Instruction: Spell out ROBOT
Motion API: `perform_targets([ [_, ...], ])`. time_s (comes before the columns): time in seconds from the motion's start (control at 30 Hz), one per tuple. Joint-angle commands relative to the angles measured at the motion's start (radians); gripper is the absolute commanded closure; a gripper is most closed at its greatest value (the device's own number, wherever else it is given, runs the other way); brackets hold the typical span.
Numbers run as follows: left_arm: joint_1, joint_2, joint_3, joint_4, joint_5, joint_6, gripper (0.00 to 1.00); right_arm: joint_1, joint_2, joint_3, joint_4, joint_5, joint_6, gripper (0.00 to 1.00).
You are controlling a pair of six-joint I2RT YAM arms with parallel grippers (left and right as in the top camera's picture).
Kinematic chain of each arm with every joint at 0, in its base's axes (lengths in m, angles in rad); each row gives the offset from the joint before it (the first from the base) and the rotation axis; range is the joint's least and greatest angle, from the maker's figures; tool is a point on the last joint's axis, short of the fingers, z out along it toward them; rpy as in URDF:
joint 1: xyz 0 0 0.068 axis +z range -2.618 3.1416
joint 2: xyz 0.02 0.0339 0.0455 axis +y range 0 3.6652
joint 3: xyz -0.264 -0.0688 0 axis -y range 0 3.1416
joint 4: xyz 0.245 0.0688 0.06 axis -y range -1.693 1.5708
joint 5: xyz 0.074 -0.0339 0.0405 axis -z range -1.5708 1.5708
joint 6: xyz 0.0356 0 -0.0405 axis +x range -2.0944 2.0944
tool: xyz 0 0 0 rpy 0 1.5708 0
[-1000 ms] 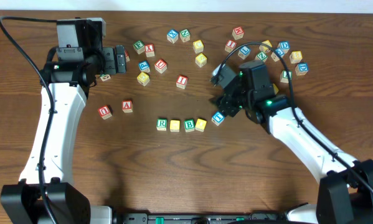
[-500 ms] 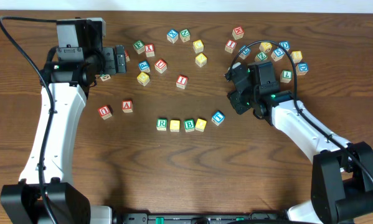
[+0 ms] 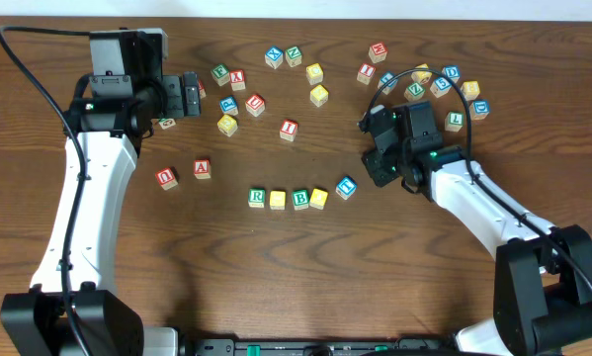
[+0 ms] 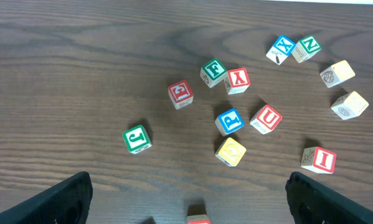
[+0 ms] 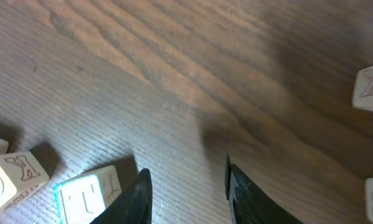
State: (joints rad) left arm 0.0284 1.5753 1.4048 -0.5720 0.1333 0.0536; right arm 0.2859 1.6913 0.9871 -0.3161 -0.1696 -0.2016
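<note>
Dark, wood-grained table (image 3: 296,287), with a pale strip (image 3: 375,6) along its far edge. The ROBOT row (image 3: 300,199) lies near the middle, its blue T (image 3: 346,187) slightly off line. Left fingers (image 4: 61,199) are spread wide and empty. Right fingers (image 5: 243,196) are narrowly apart, holding nothing.

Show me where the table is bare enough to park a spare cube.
Bare: the near strip of table in front of the row, R cube to T cube, and the patch between that row and the I cube. Crowded: the far-right cluster of cubes.
</note>
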Motion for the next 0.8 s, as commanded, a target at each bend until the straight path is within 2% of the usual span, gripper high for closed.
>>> perform_targets([
  [0.0,0.001,-0.016,0.013,0.000,0.013,0.006,0.02,0.017,-0.002,-0.019,0.010,-0.024,0.014,0.66],
  [0.23,0.001,-0.016,0.013,0.000,0.013,0.006,0.02,0.057,-0.002,-0.026,0.013,-0.024,0.018,0.75],
  [0.63,0.001,-0.016,0.013,0.000,0.013,0.006,0.02,0.078,-0.002,-0.109,0.085,-0.024,0.057,0.78],
  [0.77,0.001,-0.016,0.013,0.000,0.013,0.006,0.02,0.078,-0.002,-0.109,0.085,-0.024,0.060,0.82],
])
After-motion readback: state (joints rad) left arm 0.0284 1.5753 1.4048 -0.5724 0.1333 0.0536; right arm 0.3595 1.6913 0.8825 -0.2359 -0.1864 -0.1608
